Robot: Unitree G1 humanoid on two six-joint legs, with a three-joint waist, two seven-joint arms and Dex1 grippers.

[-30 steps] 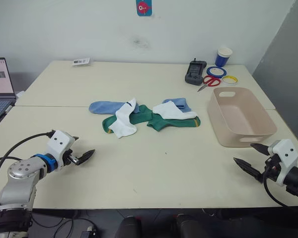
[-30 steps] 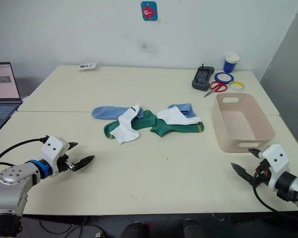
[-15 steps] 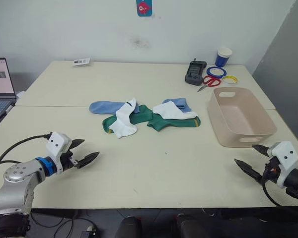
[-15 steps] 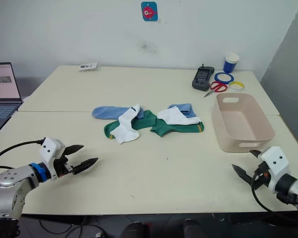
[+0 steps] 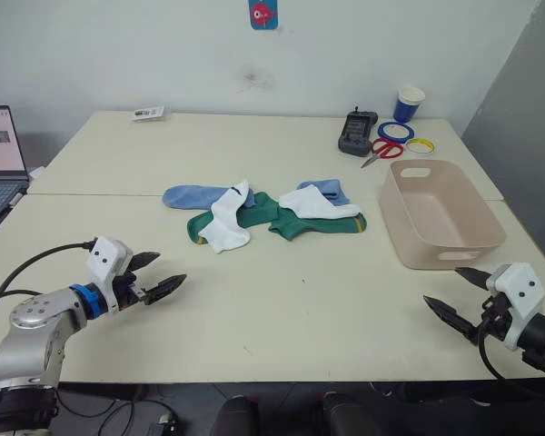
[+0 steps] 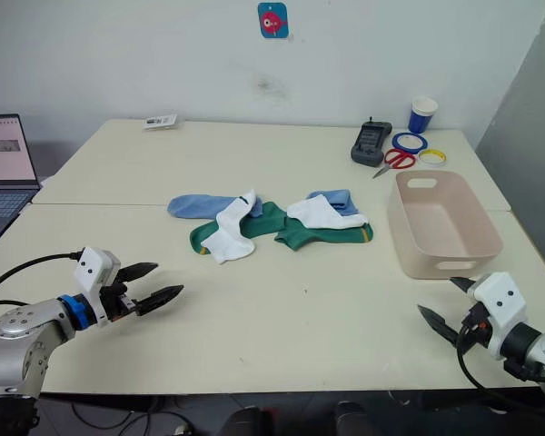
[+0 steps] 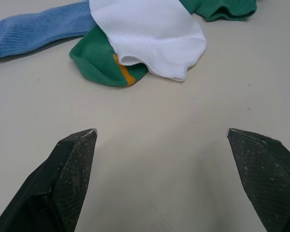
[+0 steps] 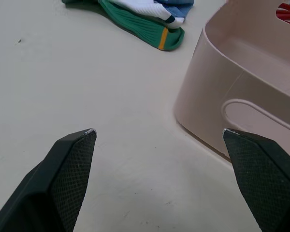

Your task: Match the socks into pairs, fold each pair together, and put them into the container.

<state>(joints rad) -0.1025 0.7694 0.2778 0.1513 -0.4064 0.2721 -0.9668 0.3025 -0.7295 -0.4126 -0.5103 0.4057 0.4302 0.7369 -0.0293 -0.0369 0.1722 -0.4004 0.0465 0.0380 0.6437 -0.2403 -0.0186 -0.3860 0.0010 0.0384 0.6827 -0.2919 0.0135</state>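
The socks lie in a loose heap mid-table: a light blue sock [image 5: 193,195], a white sock [image 5: 227,221] draped over a dark green sock [image 5: 265,214] with a yellow cuff stripe, another white sock [image 5: 312,203] on a second green one [image 5: 331,222], and a blue sock [image 5: 327,190] behind. The beige-pink container [image 5: 440,215] stands empty at the right. My left gripper [image 5: 154,275] hovers open near the front left edge, short of the heap. My right gripper [image 5: 459,293] is open at the front right, just before the container.
At the back right stand a blue-and-white paper cup [image 5: 409,104], tape rolls [image 5: 395,132], red scissors [image 5: 381,151] and a black device [image 5: 357,133]. A laptop [image 5: 0,163] sits at the far left, a small card [image 5: 148,113] at the back.
My left gripper has crept slightly right towards the socks. The right gripper has shifted a little left. The socks have not moved.
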